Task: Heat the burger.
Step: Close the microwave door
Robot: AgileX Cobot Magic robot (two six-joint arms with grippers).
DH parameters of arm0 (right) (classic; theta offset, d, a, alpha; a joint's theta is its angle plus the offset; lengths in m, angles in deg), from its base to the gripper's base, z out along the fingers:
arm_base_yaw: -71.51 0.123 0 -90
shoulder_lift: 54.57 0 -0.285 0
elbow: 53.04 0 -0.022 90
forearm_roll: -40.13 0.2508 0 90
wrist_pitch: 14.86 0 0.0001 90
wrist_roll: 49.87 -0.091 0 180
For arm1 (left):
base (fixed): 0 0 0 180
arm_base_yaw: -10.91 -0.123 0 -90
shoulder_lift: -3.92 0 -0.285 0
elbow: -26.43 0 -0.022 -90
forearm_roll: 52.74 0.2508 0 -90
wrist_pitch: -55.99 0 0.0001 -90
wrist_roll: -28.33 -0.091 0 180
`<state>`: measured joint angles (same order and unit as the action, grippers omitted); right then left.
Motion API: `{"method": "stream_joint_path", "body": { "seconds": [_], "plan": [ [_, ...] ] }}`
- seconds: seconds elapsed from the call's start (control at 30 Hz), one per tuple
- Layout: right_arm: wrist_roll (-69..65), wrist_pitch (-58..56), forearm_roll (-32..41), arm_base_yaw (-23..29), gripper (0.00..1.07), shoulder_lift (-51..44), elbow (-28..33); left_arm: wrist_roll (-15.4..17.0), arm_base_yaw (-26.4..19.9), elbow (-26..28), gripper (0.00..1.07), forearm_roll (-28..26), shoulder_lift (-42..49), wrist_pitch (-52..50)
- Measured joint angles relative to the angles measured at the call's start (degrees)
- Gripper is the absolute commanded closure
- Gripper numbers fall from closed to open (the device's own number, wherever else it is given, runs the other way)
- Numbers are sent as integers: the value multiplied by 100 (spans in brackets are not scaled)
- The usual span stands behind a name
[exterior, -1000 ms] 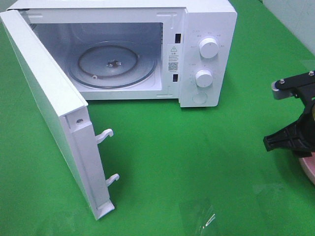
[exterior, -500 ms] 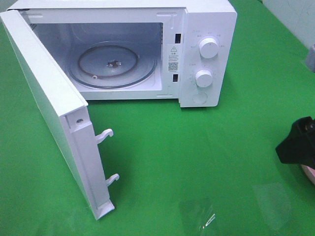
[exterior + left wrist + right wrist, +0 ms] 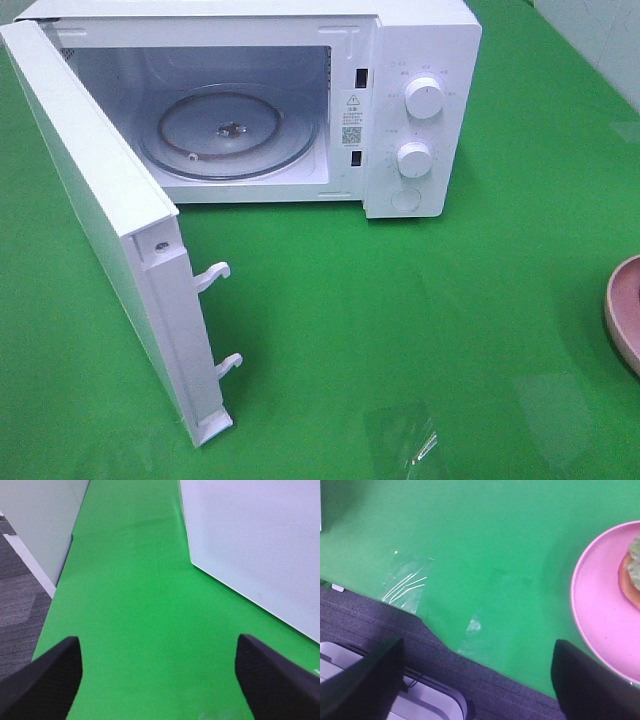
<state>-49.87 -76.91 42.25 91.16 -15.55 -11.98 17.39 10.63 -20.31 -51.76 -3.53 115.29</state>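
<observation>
While the microwave stands ready, neither arm shows in the high view; only the wrist cameras catch the grippers. Nearest the table's front edge, the right gripper point(image 3: 477, 680) hangs with its two dark fingers point(image 3: 362, 680) spread wide and nothing between them, over the green cloth point(image 3: 485, 540) where it meets the grey floor and some patches of clear tape point(image 3: 407, 582). Just to that gripper's right lies the pink plate point(image 3: 595, 605), and on it, at the very edge of the right wrist view, a sliver of the burger point(image 3: 632, 575): green lettuce frill over an orange-brown layer. The burger sits well clear of the fingers, off to the side of the open gap, not between them. In the high view only the plate's rim point(image 3: 618, 310) shows at the right edge, with the burger out of frame.

Judged from that sliver, the burger looks light and soft, a stacked thing liable to squash or slide apart if pinched; the stiff plate rim seems the safer hold, carried level.

On the left, the left gripper point(image 3: 157, 675) is likewise spread and empty, over bare cloth beside a white perforated panel point(image 3: 260, 545).

Farther back, the microwave door point(image 3: 110, 250) swings wide at left, and the glass turntable point(image 3: 230, 135) sits bare inside the microwave point(image 3: 425, 40), dials point(image 3: 425, 100) to its right.
</observation>
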Motion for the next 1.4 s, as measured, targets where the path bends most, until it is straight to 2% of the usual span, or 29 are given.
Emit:
{"method": "stream_joint_path", "body": {
  "seconds": [0.27, 0.47, 0.73, 0.97, 1.4],
  "plan": [
    [0, -160, 0, -120, 31, -1278, 390, 0, 0, 0, 30, 0, 0, 0],
    [0, -201, 0, -768, 31, -2217, 447, 0, 0, 0, 30, 0, 0, 0],
    [0, 212, 46, -1238, 31, -3025, 533, 0, 0, 0, 30, 0, 0, 0],
    [0, 372, 52, -1518, 32, -3157, 699, 0, 0, 0, 30, 0, 0, 0],
    [0, 372, 63, -1536, 32, -3157, 705, 0, 0, 0, 30, 0, 0, 0]
  ]
}}
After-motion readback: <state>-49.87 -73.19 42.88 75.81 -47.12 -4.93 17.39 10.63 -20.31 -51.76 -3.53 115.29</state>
